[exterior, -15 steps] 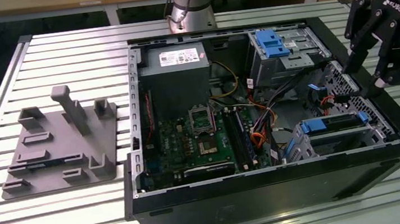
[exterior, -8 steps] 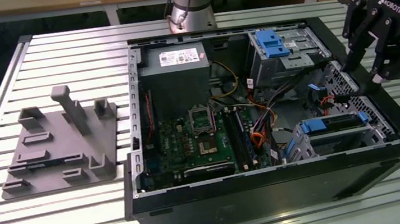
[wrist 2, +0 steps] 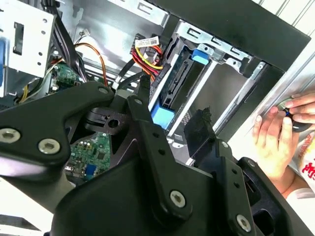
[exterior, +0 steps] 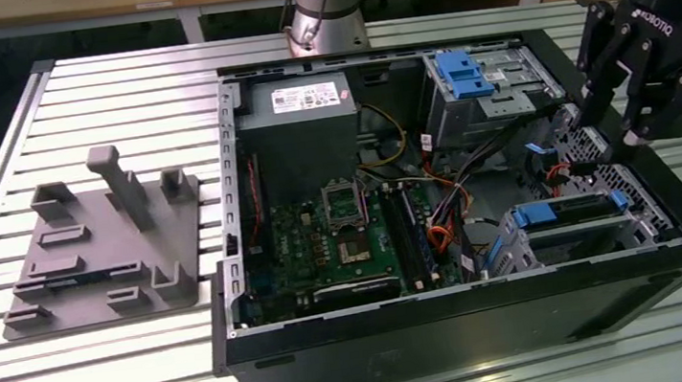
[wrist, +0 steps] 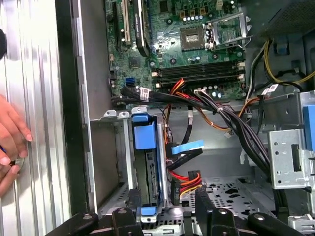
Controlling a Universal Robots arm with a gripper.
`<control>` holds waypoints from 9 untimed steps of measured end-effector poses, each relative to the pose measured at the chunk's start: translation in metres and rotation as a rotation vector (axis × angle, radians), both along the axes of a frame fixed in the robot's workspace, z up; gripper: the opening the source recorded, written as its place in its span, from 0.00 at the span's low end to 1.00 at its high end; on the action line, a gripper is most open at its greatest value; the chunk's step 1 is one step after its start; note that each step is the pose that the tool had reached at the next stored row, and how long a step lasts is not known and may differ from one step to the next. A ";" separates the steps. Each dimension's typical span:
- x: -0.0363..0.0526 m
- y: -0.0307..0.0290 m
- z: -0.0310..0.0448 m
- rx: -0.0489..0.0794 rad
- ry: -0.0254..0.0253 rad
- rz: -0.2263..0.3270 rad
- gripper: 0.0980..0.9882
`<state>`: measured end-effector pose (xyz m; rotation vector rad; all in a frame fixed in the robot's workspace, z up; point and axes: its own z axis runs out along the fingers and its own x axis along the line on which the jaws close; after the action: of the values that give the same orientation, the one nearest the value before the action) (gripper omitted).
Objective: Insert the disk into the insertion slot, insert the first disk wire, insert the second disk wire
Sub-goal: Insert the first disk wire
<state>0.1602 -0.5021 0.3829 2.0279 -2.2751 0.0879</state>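
A: Count, largest first?

B: One slatted metal table [exterior: 111,92] is carrying one open computer case [exterior: 460,332]. At the exterior view's left, one grey fixture plate [exterior: 93,277] is lying apart from the case.

A: Contents of the case?

B: One green motherboard [exterior: 328,245] is lying flat on its floor. One taller silver cage [exterior: 490,87] is carrying one blue latch. One insertion slot [exterior: 578,239] is sitting in the corner toward the exterior view's right. It is holding one disk [exterior: 569,211], with the blue carrier showing at both ends.

A: Gripper?

B: One gripper [exterior: 601,140] is hanging over the case between the cage and the slot. Its fingers are standing apart, with nothing between them.

A: Wires?

B: One orange and red wire bundle [wrist: 187,179] is running beside the disk. One second disk wire [wrist: 187,146] is showing its blue plug just beside the disk. Whether it is seated cannot be told.

A: Outside the case?

B: One person's two hands are by the case wall, pinching a small dark object.
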 end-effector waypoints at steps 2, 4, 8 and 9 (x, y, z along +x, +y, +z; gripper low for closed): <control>0.0011 0.0000 -0.0020 -0.005 0.0001 -0.001 0.52; 0.0029 0.0000 -0.0041 -0.009 0.0001 -0.001 0.52; 0.0041 0.0002 -0.0097 -0.017 0.0001 -0.001 0.52; 0.0041 0.0010 -0.0114 -0.018 0.0002 -0.001 0.52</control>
<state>0.1643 -0.5011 0.3716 2.0172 -2.2671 0.1082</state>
